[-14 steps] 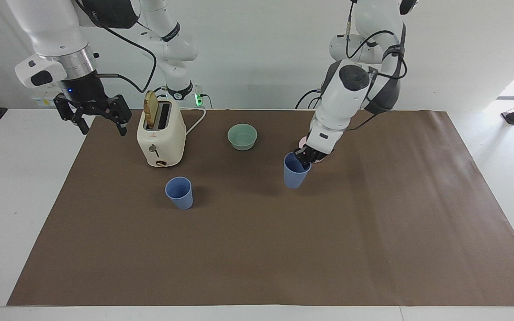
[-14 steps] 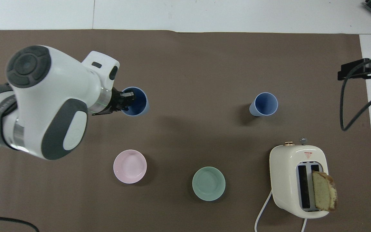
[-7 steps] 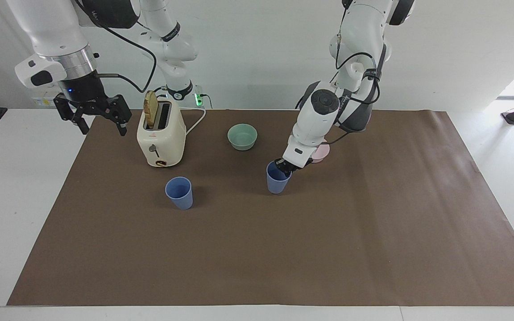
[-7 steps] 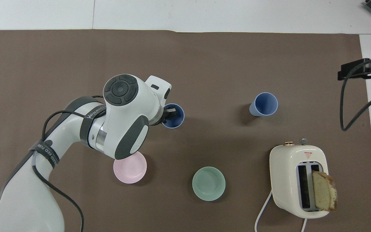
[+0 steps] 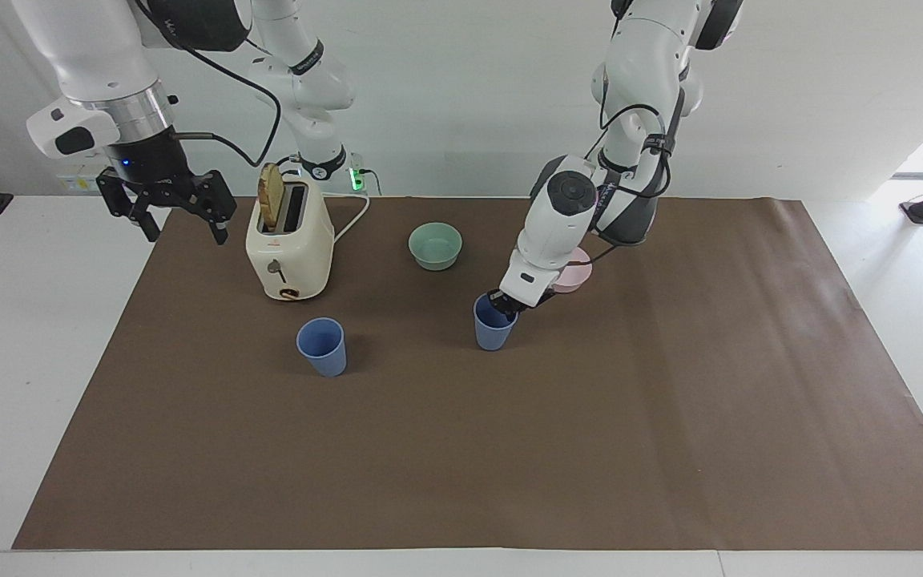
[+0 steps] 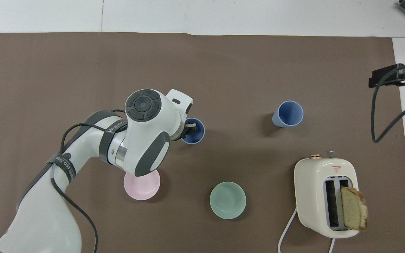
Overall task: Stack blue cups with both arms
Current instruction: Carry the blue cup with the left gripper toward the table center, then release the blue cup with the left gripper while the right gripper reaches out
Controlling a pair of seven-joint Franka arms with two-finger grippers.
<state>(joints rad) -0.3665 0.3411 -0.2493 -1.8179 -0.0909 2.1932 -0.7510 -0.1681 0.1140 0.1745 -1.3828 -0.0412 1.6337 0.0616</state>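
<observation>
One blue cup (image 5: 322, 346) stands upright and alone on the brown mat, on the side of the toaster away from the robots; it also shows in the overhead view (image 6: 288, 113). My left gripper (image 5: 507, 304) is shut on the rim of the second blue cup (image 5: 493, 328), with one finger inside it. This cup is upright near the mat's middle, on the mat or just over it; I cannot tell which. In the overhead view the left gripper (image 6: 188, 128) and its cup (image 6: 194, 133) are partly under the wrist. My right gripper (image 5: 184, 227) waits open and empty above the mat's edge beside the toaster.
A cream toaster (image 5: 289, 244) with a bread slice (image 6: 353, 209) stands near the right arm. A pale green bowl (image 5: 435, 245) lies mid-table nearer the robots. A pale pink bowl (image 5: 576, 275) lies partly under the left arm. The brown mat (image 5: 461, 465) covers the table.
My left arm has carried its blue cup sideways toward the other cup and lowered it. The right arm and the standing cup have not moved.
</observation>
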